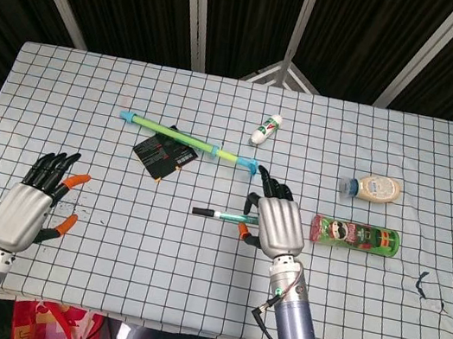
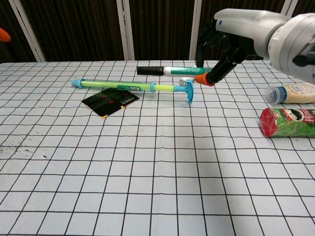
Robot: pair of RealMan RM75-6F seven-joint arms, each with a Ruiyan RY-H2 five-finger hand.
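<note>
My right hand (image 1: pixel 274 224) pinches the marker (image 2: pixel 172 71) level above the bench (image 1: pixel 190 277) at mid-frame, clear of the tube (image 1: pixel 188 138), while my left hand (image 1: pixel 26 209) hovers lower left, fingers spread, holding nothing.

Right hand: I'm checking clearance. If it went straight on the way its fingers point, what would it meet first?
Nothing on the table; the long green-and-blue tube is just beyond the right hand holding the marker, but the hand would pass well above it.
</note>
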